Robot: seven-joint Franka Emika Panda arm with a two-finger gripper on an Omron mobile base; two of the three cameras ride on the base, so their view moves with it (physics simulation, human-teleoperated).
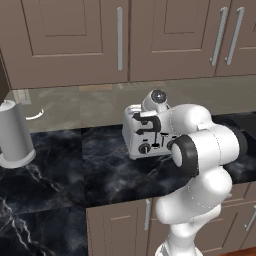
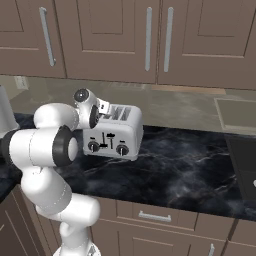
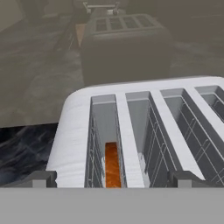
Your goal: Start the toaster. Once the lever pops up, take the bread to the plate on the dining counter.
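Toaster [image 1: 145, 137]: silver-white 4-slot box on black marble table [image 1: 60, 170], well back from front edge, nearer the wall; front w/ 2 black knobs + black sliders faces the front edge.
Bread [image 3: 112, 165]: brown slice sunk deep in one end slot, seen in hand view; top edge below slot rim. Other 3 slots show wire guides.
Gripper [image 3: 113, 179]: in front of toaster's front, near its top edge; arm elbow hides part of toaster's front in both base views.
Jaws: wide apart, holding nothing; the two dark tips are in front of toaster's front, not over its top.
Canister [image 1: 14, 134]: tall grey cyl., upright, far left on table, well apart from toaster.
Cabinets [image 1: 75, 40]: brown doors w/ long handles on wall above.
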